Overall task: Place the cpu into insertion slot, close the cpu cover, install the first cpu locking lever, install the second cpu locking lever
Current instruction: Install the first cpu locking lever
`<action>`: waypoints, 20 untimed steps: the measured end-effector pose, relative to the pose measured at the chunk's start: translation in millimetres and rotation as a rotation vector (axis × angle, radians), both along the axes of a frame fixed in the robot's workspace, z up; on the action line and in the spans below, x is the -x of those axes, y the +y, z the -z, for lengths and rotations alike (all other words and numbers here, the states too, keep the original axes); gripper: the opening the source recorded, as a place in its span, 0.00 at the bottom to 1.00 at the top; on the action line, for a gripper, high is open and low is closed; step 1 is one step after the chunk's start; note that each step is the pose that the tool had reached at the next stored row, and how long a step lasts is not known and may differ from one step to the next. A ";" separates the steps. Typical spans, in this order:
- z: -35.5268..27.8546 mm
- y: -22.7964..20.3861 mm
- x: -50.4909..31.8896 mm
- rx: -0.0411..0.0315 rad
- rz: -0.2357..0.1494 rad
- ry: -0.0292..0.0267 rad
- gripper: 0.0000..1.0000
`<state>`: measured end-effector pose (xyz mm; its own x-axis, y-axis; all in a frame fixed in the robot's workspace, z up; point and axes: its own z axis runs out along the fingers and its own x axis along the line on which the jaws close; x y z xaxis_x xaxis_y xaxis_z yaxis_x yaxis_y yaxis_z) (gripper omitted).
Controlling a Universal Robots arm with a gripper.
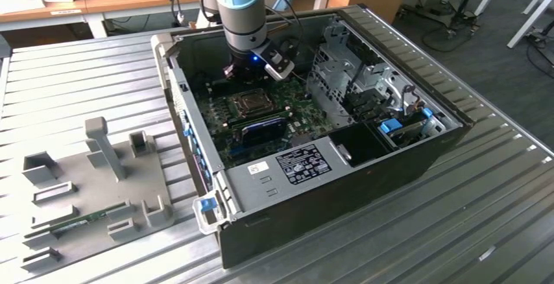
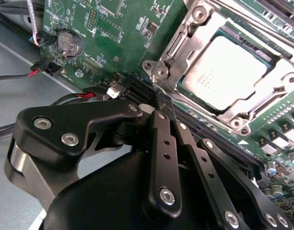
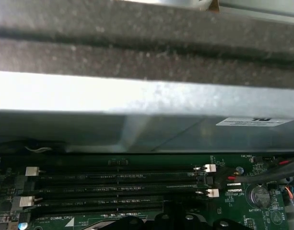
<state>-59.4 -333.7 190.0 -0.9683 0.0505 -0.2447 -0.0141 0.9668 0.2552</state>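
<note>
One arm reaches down into the open computer case point(image 1: 346, 135) that lies on its side on the slatted metal bench point(image 1: 484, 219). In the exterior view the jaws point(image 1: 235, 71) hang low over the green motherboard point(image 1: 259, 118), just beside the socket on the side farther from the camera. In the second wrist view the black linkage of the jaws point(image 2: 162, 103) narrows to a tip over the dark memory slots point(image 2: 218, 139) along the socket's edge; the fingers look drawn together with nothing between them. The cpu point(image 2: 226, 72) already sits in its socket, grey top up, and the cpu cover point(image 2: 266, 103) lies flat around it, its window framing the chip. The chip is near the jaws but apart from them, across the row of slots. A round coin battery point(image 2: 70, 44) sits on the board away from the socket. In the first wrist view the memory slots point(image 3: 118, 189) run across the board below the grey case wall point(image 3: 147, 96). A grey fixture plate point(image 1: 95, 193) lies on the bench at the exterior view's left.
</note>
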 end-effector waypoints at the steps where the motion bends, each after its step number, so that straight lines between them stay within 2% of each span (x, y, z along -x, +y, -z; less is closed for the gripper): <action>1: 0.1 0.0 0.0 0.0000 0.000 -0.0010 0.11; 7: 1.2 -0.3 0.1 0.0002 0.000 -0.0102 0.11; 20: 1.3 -0.3 0.1 -0.0001 0.000 -0.0106 0.11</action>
